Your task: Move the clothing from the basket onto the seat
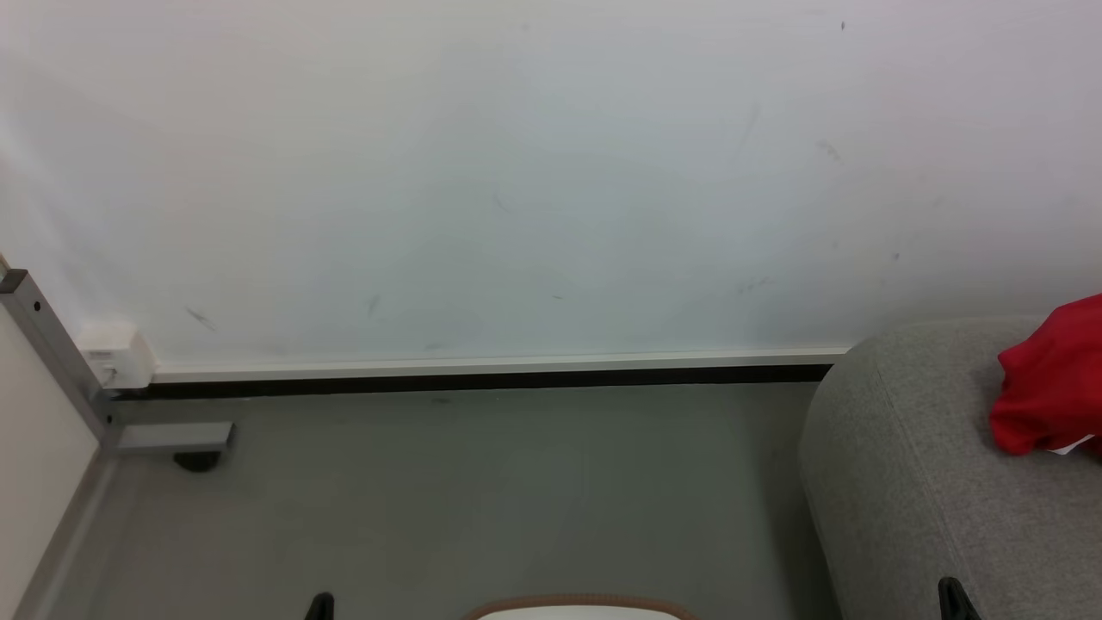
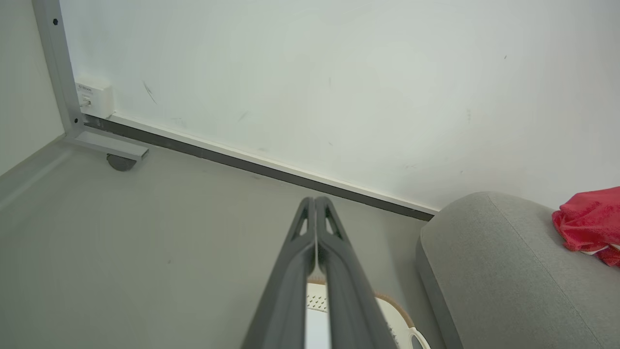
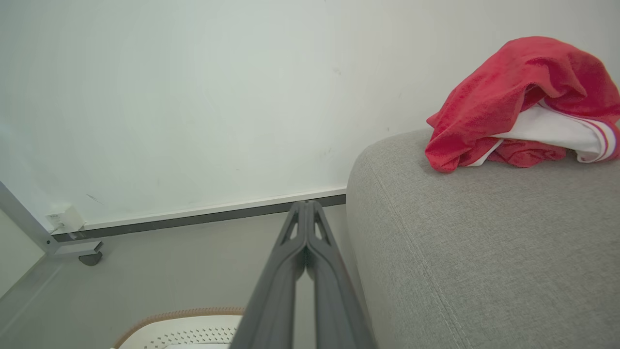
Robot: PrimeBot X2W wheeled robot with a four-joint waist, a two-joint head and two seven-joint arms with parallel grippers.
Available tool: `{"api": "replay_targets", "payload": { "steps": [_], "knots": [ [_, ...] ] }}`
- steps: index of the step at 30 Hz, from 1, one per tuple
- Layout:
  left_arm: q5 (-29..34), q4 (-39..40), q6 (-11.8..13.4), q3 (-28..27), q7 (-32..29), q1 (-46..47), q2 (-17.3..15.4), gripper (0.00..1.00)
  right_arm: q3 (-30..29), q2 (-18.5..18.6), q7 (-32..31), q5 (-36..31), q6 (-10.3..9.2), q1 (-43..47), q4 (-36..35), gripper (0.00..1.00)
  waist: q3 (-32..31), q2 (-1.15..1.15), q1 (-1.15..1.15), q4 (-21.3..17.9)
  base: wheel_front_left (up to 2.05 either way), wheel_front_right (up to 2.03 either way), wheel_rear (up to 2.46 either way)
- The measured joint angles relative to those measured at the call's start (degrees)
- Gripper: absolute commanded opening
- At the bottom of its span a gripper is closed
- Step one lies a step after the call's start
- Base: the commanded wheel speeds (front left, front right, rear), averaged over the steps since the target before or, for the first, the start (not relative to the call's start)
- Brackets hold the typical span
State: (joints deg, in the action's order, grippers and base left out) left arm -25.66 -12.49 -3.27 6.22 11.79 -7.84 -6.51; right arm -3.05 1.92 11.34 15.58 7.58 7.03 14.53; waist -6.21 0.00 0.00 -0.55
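Delivery looks done: clothing on seat at two o'clock; left tool, right tool pressed together, empty; next, check basket.

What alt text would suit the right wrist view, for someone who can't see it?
A crumpled red garment with white trim lies on the rounded corner of a grey upholstered seat before a white wall. In front, the right gripper points toward the wall with its two dark fingers closed together, above a white perforated basket on the grey floor.
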Motion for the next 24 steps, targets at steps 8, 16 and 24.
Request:
{"api": "replay_targets", "payload": {
  "steps": [8,16,24],
  "knots": [
    [-7.54,0.22,0.0,-1.31,-1.91,1.49,0.36,0.0,-0.27,0.01,-1.83,8.73,0.0,-1.35,-0.04,0.0,0.43,0.0,0.0,0.04,0.0,0.0,0.0],
    [-14.3,0.48,0.0,-2.54,-3.75,2.88,0.7,0.0,-0.65,0.05,-3.75,16.59,0.0,-2.63,-0.04,0.0,0.85,0.0,0.0,0.08,0.0,0.0,0.0],
    [-20.27,0.76,-0.08,-3.82,-5.44,4.13,1.02,0.0,-0.96,0.11,-5.41,23.76,0.0,-3.87,-0.03,0.0,1.28,0.0,0.0,0.11,0.0,0.0,0.0]
  ]
}}
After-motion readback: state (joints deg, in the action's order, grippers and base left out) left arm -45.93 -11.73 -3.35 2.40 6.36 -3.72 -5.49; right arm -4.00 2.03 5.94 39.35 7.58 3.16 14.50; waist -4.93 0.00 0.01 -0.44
